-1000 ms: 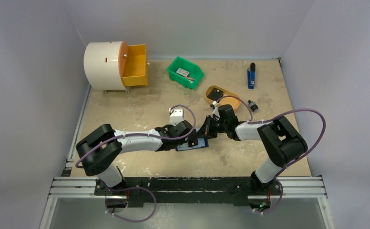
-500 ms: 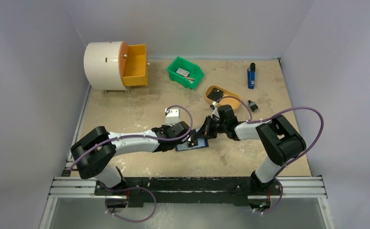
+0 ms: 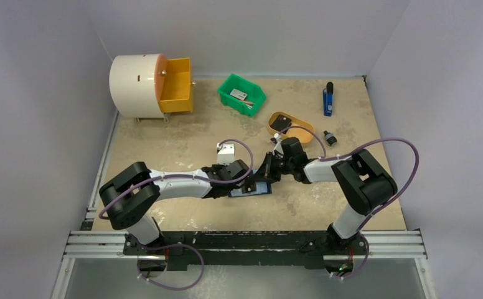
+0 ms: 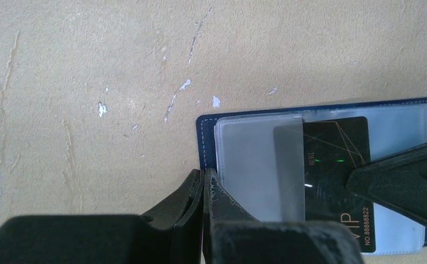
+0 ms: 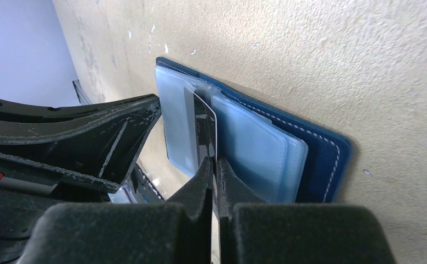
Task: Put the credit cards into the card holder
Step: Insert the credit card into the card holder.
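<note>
The navy-blue card holder (image 3: 261, 188) lies open on the table, its clear sleeves facing up. In the left wrist view my left gripper (image 4: 203, 177) is shut on the near left edge of the card holder (image 4: 316, 108). A black credit card (image 4: 337, 159) with "VIP" print sits partly inside a clear sleeve. My right gripper (image 5: 215, 165) is shut on the edge of this card (image 5: 204, 124), held upright against the sleeves of the card holder (image 5: 321, 148). In the top view the left gripper (image 3: 249, 182) and right gripper (image 3: 268, 170) meet over the holder.
A white drum with an open orange drawer (image 3: 175, 86) stands at the back left. A green bin (image 3: 242, 93), a yellow dish (image 3: 289, 126), a blue-and-black tool (image 3: 328, 99) and a small black piece (image 3: 330, 137) lie behind. A small white block (image 3: 228, 151) sits on the left wrist.
The right gripper with the card has edged a little left over the holder. The left arm's elbow shifted out and back; its gripper stays on the holder.
</note>
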